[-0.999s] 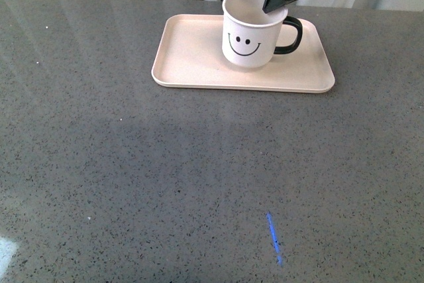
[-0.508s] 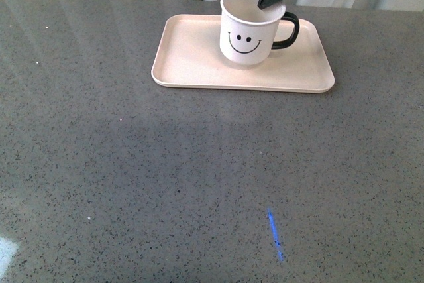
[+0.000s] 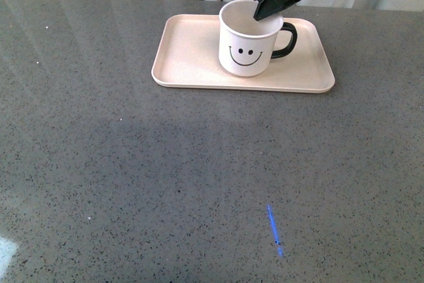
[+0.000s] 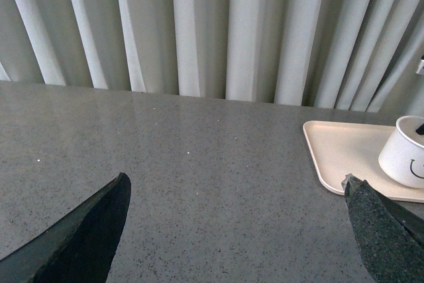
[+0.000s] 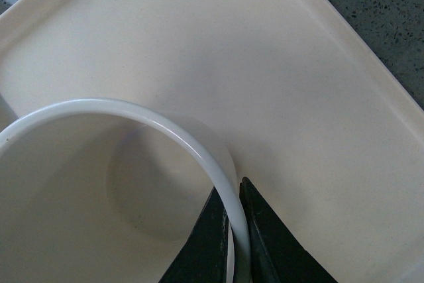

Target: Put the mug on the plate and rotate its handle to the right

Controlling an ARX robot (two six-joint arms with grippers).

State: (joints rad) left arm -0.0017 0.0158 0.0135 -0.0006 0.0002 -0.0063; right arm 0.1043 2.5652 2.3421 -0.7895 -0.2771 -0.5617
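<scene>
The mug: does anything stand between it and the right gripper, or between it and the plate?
Nothing visible does. The right gripper pinches the rim of the mug, one finger inside, one outside; it seems to stand on the plate.

Probably a robot test room or lab bay. Judged from: wide bench [image 3: 119, 164] in speckled dark grey stone finish; backed along its far edge by pale pleated curtains [image 4: 199, 31]; marked with a short blue line [image 3: 274, 234]; lit evenly, with soft glare at the near left corner.
</scene>
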